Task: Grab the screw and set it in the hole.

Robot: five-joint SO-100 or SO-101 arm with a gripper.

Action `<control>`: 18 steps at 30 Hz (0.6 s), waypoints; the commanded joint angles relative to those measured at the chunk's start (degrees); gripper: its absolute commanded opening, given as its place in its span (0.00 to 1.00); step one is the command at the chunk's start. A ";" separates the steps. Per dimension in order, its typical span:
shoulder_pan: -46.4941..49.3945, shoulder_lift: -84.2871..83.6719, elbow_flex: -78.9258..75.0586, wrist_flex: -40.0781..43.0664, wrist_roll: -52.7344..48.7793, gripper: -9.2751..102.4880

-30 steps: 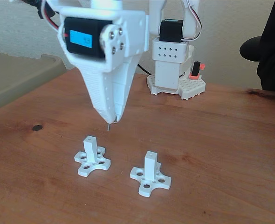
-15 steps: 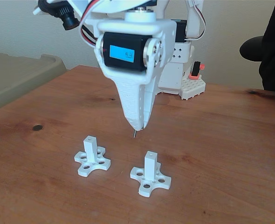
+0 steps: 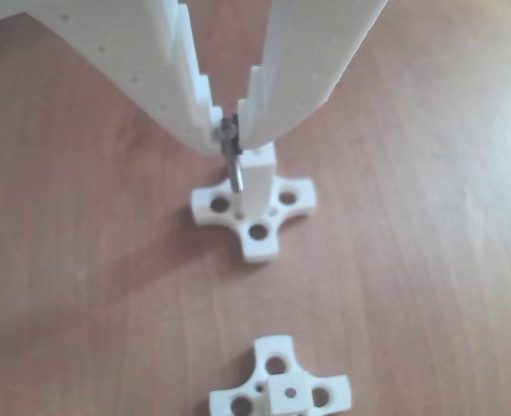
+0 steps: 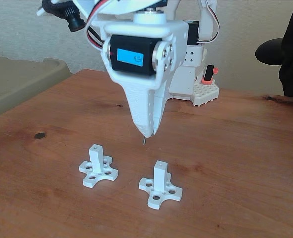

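In the fixed view my white gripper [image 4: 146, 133] points straight down, shut on the screw [image 4: 144, 141], whose thin dark tip sticks out below the fingertips. It hangs above the wooden table [image 4: 236, 148], behind and between two white posts with cross-shaped feet, the left post [image 4: 96, 154] and the right post [image 4: 160, 172]. A tiny hole [image 4: 160, 162] marks the right post's top face. In the other view the screw [image 3: 231, 160] is pinched between the gripper's [image 3: 228, 137] fingertips, overlapping the left edge of one post [image 3: 260, 173]. A second post [image 3: 283, 394] lies at the bottom edge.
The arm's white base [image 4: 186, 74] stands at the back of the table. A beige bin [image 4: 17, 82] sits off the left side. A dark chair or person [image 4: 285, 49] is at the right edge. A dark knot [image 4: 39, 135] marks the wood at left.
Over the last second the gripper with the screw swung to the right in the fixed view, away from the left post. In the last half second it barely moved.
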 commanded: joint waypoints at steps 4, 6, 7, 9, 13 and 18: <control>-1.85 1.85 -6.24 0.62 0.88 0.04; -2.11 1.58 -6.42 0.70 0.97 0.04; -2.37 1.49 -6.42 0.62 1.05 0.04; -2.64 1.05 -6.15 0.00 1.05 0.04; -3.78 0.09 -6.59 0.09 1.58 0.04; -4.57 -1.49 -6.42 -0.79 1.76 0.04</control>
